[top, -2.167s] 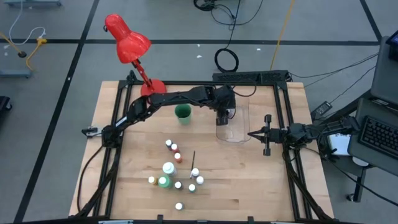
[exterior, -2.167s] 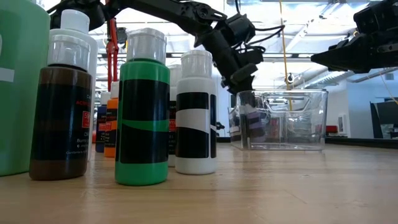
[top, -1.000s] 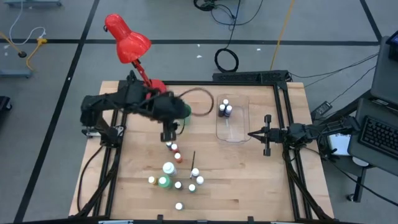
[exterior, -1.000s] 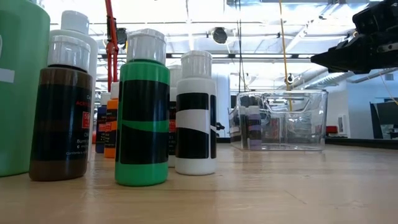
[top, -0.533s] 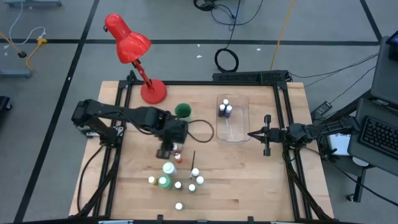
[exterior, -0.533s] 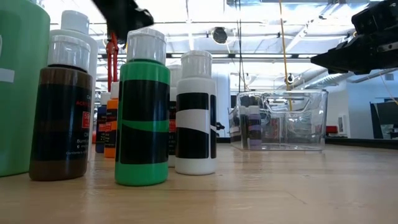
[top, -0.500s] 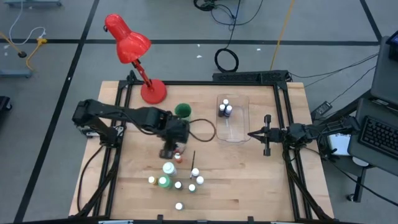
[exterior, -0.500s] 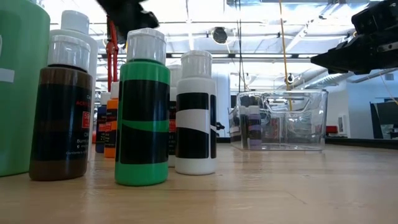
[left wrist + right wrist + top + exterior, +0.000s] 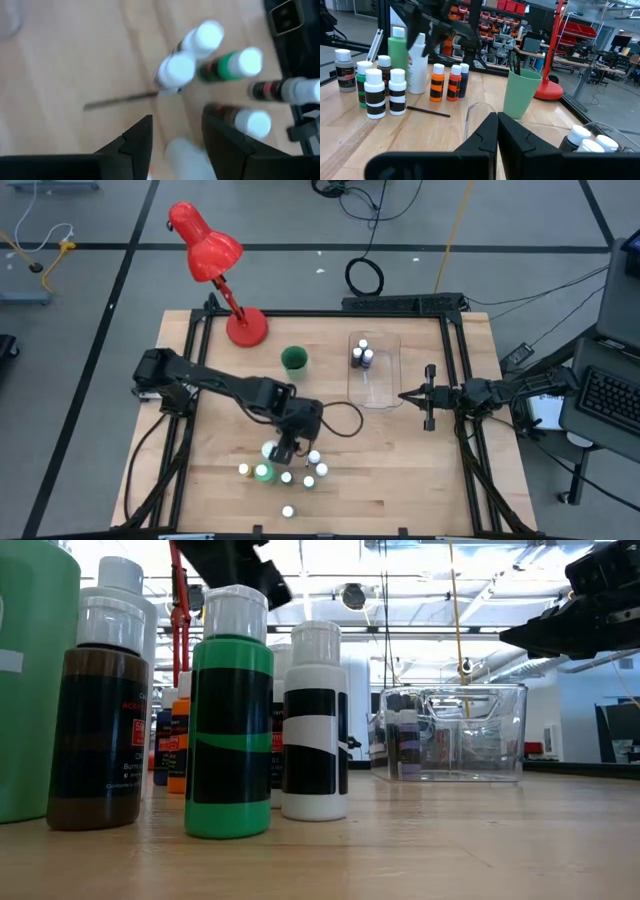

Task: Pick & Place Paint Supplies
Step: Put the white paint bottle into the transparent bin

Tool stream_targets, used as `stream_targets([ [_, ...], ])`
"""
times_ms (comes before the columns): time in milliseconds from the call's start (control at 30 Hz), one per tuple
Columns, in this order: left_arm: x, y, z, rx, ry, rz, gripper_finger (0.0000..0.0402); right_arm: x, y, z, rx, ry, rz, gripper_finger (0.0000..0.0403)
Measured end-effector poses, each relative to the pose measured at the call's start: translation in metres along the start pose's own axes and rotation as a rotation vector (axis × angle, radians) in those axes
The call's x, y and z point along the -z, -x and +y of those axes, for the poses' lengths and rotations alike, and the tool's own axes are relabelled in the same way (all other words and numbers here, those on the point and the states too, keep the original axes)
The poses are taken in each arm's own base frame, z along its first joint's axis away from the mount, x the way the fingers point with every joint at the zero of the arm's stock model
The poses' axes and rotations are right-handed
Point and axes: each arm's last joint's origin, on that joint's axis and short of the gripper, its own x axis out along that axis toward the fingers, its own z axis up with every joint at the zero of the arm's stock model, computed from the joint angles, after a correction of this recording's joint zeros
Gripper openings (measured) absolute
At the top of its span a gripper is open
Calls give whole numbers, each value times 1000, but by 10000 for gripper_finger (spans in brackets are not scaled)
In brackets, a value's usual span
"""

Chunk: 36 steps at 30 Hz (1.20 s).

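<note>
I hover the left end effector (image 9: 284,450), fingers apart, over the paint bottles (image 9: 287,476) for the next pick, while the right end effector (image 9: 404,394), fingers together, waits beside the clear tray (image 9: 392,370).

Blurred bottle (image 9: 187,159) between left hand's fingers (image 9: 137,142)

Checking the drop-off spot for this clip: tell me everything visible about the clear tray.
The tray is a clear, hard-looking plastic bin with upright walls and rounded corners, open on top. It sits flat on the table, right of the green cup and just ahead of the right pincer, which does not touch it. Three white-capped dark bottles stand at its far end; the rest looks empty.
</note>
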Motion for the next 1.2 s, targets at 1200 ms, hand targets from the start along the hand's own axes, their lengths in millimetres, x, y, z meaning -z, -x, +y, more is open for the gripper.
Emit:
stream_targets([
  [1200,-15,-56,-3,8,-210,-29,276,0,0,0,-2,-2,7,4],
])
